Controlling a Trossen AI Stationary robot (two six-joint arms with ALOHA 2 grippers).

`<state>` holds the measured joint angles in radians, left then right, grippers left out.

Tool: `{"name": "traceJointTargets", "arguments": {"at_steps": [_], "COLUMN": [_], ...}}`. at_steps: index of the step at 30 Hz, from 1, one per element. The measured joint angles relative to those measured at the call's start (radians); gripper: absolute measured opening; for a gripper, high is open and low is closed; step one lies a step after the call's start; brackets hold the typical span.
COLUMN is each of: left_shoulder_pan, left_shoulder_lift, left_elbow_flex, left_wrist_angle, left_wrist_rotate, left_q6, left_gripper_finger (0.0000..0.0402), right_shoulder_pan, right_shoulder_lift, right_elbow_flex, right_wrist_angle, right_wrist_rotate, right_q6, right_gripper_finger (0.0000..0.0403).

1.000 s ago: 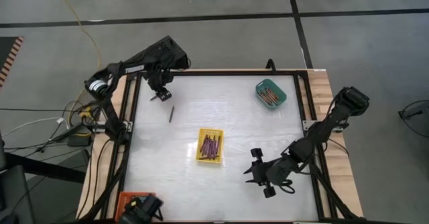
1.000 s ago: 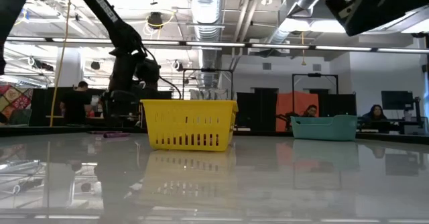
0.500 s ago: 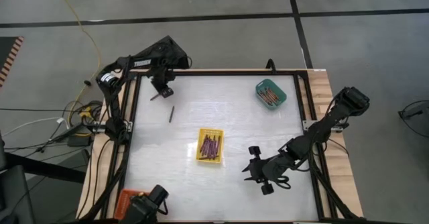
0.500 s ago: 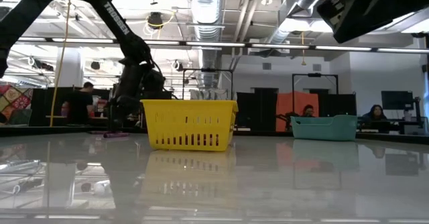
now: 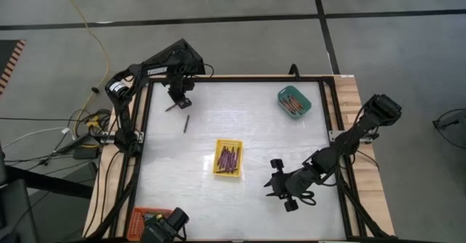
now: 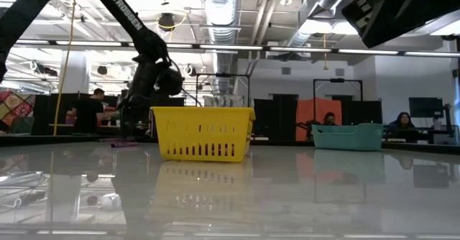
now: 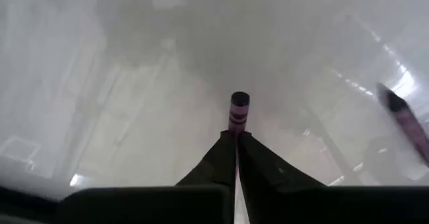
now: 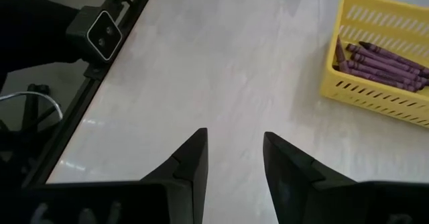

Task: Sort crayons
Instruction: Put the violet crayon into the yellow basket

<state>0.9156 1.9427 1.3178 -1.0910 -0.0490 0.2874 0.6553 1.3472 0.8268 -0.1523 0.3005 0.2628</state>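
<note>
1. The left gripper point(image 7: 236, 138) is shown at the far left corner of the table point(image 5: 277, 148), its fingers point(image 7: 218, 162) pinched tight on one purple crayon point(image 7: 238, 110), which is held by its end and projects forward past the fingertips.
2. A second loose crayon point(image 5: 186, 122) is seen lying flat on the table just beside that gripper; a small dark stick point(image 5: 172, 106) directly under the gripper is judged to be the clamped one.
3. The step in hand is judged to be the pickup of a purple crayon for the yellow tray point(image 5: 228, 158). For a clean result, the crayon should be lifted straight and slowly, since only its end is gripped and it could pivot or slip; the neighbouring crayon should not be brushed.
4. The right gripper point(image 8: 233, 158) is held idle low over the near right part of the table, its fingers spread and empty.
5. Counts: three trays are visible, namely the yellow tray at centre with a bundle of purple crayons point(image 8: 382, 60), the teal tray point(image 5: 294, 101) at far right with reddish crayons, and the orange tray point(image 5: 140, 216) at the near left edge. The crayons inside the trays are too small to count.
</note>
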Motion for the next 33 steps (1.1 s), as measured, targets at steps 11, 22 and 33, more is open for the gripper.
{"name": "traceJointTargets", "arguments": {"at_steps": [11, 22, 33], "left_shoulder_pan": [-0.251, -0.712, -0.929], "left_shoulder_lift": [-0.124, -0.125, -0.124], "left_elbow_flex": [0.077, 0.208, 0.199], "left_wrist_angle": [-0.010, 0.045, 0.110], "left_wrist_rotate": [0.011, -0.149, -0.395], "left_q6": [-0.021, 0.163, 0.358], "left_gripper_finger": [0.0000, 0.0000, 0.0000], "right_shoulder_pan": [0.052, 0.133, 0.218], "right_shoulder_lift": [0.000, 0.000, 0.000], "right_elbow_flex": [0.000, 0.000, 0.000], "right_wrist_angle": [0.003, 0.003, 0.020], "right_wrist_rotate": [-0.007, -0.004, 0.071], "right_q6": [0.045, 0.130, 0.216], "right_gripper_finger": [0.0138, 0.0138, 0.0138]}}
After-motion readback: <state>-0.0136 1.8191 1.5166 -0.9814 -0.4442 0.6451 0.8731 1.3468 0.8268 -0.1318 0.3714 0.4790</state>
